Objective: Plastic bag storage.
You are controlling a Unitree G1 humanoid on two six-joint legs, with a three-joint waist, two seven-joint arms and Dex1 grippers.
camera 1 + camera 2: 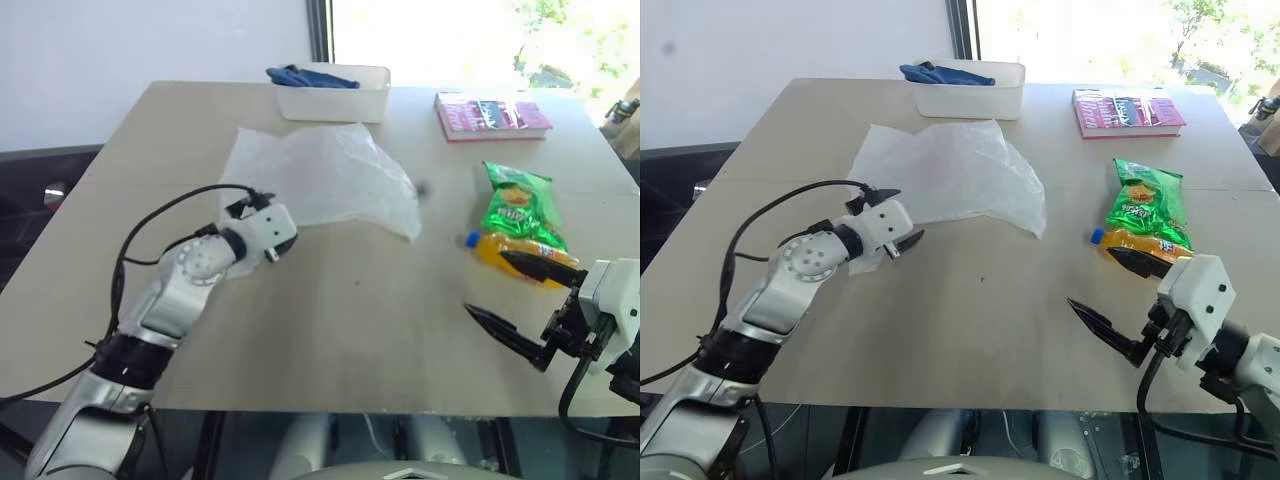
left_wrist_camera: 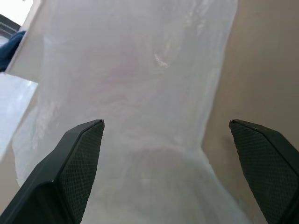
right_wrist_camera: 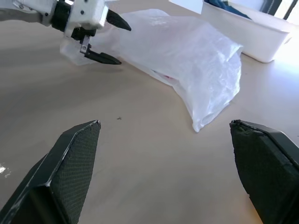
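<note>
Plastic bag [image 1: 950, 178] film lies between the wide-spread fingers of the left gripper [image 1: 892, 223] at its near corner; closing should pinch a fold, not table [image 1: 990, 320]; right gripper [image 1: 1110, 305] hangs wide, empty, well apart; translucent, crinkled white, faint pink print, sprawled near the white tray [image 1: 975, 95].

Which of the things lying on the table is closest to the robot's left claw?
The plastic bag: the open left gripper is at its near corner, while the green chip packet, book and white tray lie farther off.

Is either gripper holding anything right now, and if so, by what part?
Nothing is held. The left gripper stands open at the plastic bag's near edge; the right gripper is open above the table.
</note>
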